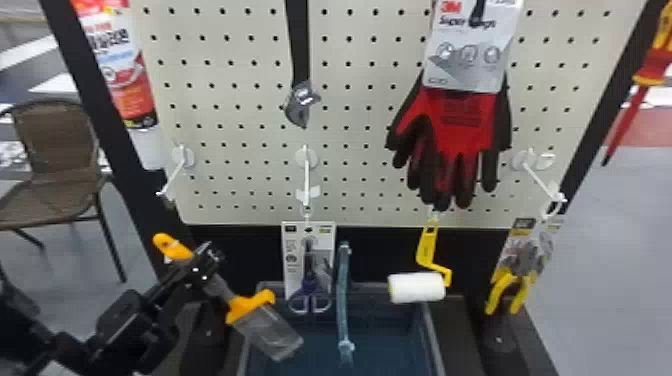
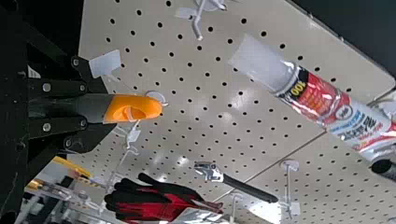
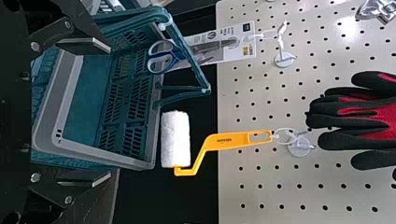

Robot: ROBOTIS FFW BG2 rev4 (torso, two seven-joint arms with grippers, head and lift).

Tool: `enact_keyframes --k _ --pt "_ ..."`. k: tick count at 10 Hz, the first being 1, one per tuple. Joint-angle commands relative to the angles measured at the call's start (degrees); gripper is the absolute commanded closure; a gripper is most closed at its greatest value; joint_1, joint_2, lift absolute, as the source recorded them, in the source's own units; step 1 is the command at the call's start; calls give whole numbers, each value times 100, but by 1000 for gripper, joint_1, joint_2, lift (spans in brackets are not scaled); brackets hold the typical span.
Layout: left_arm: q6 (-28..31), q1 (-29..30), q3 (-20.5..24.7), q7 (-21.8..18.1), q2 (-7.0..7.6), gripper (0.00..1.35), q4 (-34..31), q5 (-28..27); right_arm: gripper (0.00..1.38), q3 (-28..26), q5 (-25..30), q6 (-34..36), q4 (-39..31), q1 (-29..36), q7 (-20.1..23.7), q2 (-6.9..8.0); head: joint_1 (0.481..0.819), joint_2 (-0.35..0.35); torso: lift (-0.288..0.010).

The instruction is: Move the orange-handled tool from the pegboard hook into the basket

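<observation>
In the head view my left gripper [image 1: 202, 270] is shut on the grey middle of the orange-handled tool [image 1: 250, 306], which tilts with its clear-covered end down to the right, by the left rim of the basket [image 1: 434, 340]. The left wrist view has the left gripper [image 2: 84, 106] closed around the tool, whose orange tip [image 2: 140, 108] sticks out past the fingers. My right gripper [image 3: 110, 112] stands open with nothing between its fingers; beyond it are the basket [image 3: 107, 156] and its raised teal handle.
Packaged scissors [image 1: 309, 280] hang behind the basket's raised handle [image 1: 343, 295]. A paint roller [image 1: 416, 287], pliers [image 1: 510, 280] and red-black gloves [image 1: 460, 125] hang farther right. A bare hook [image 1: 172, 175] juts from the pegboard above the left gripper.
</observation>
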Motion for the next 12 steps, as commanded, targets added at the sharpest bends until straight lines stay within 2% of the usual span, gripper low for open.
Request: enact_keyframes --k 1,5,7,10,12 --pt "-234 28 -245 72 0 1164 266 291 335 0 -2 0 0 0 0 0 549 0 -100" --pt "-779 175 -808 318 9 1164 702 845 335 0 -29 0 14 12 0 0 549 0 -100" --pt "-1297 138 -1186 344 27 1164 1194 1179 335 0 -37 0 14 25 0 0 549 0 -100" --pt "-1842 -95 -1695 344 123 1164 1897 1302 335 0 -55 0 14 49 0 -9 549 0 -100" --pt "-2009 -243 -1871 336 132 1164 2206 1337 335 0 -99 0 42 49 0 -9 549 0 -100"
